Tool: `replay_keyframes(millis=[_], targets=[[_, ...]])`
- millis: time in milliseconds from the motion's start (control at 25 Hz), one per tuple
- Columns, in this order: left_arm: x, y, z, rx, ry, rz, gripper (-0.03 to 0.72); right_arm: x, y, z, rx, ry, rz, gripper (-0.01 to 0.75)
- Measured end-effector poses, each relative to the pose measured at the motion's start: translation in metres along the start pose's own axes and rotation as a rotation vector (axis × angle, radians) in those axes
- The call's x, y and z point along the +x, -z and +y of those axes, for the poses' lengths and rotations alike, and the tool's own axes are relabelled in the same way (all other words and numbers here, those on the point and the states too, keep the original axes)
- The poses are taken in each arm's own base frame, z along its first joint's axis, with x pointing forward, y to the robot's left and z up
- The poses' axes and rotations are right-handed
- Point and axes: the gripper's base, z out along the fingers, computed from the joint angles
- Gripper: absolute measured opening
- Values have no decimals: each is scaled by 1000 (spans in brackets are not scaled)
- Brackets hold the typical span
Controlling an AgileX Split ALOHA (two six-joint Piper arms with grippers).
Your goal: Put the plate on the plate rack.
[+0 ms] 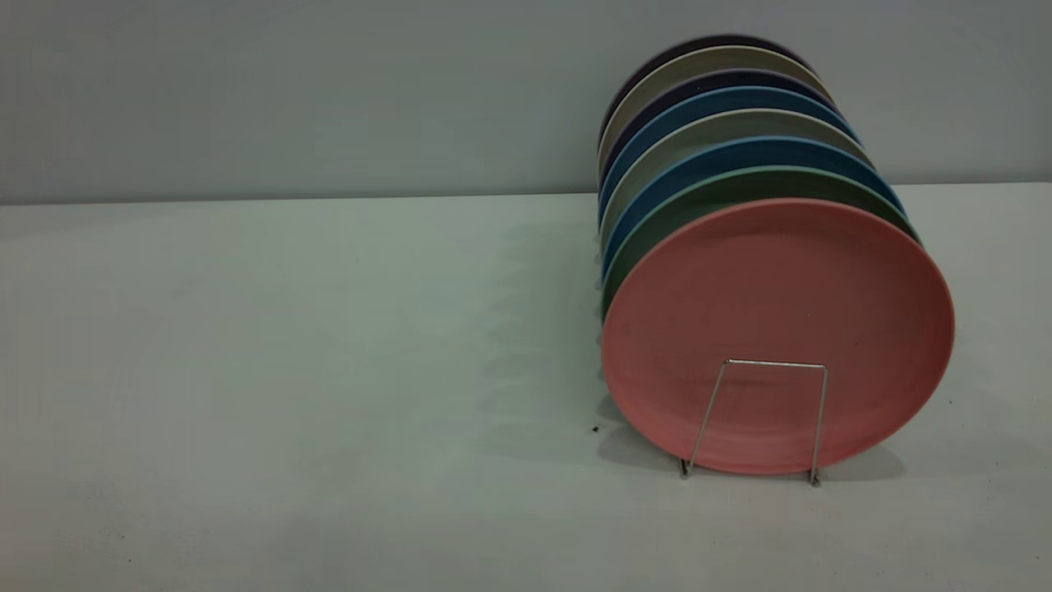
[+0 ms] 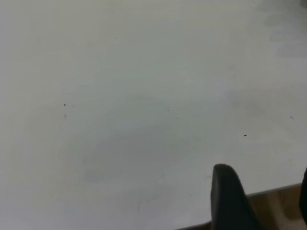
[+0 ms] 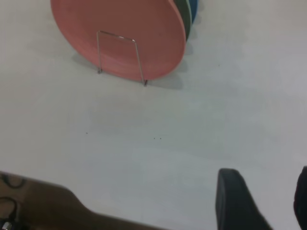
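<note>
Round matte salmon-pink plate (image 1: 777, 321) already stands upright in the thin silver wire rack (image 1: 756, 419); looks done to me. Both sets of fingers sit apart, empty, over bare surface (image 1: 288, 370); bumping the front plate could topple it.

Left gripper (image 2: 261, 201) fingers apart, right gripper (image 3: 263, 201) likewise (both holding nothing)

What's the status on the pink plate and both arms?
Pink plate upright in the plate rack, front of the row. Left gripper and right gripper open, empty, high over bare table. Nothing in the way.
</note>
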Motion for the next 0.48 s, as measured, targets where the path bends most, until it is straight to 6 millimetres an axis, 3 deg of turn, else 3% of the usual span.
replay_keyframes(millis=[480], targets=[[0, 0, 0, -35, 21, 1, 391, 6, 7, 2, 176, -112, -70, 318]])
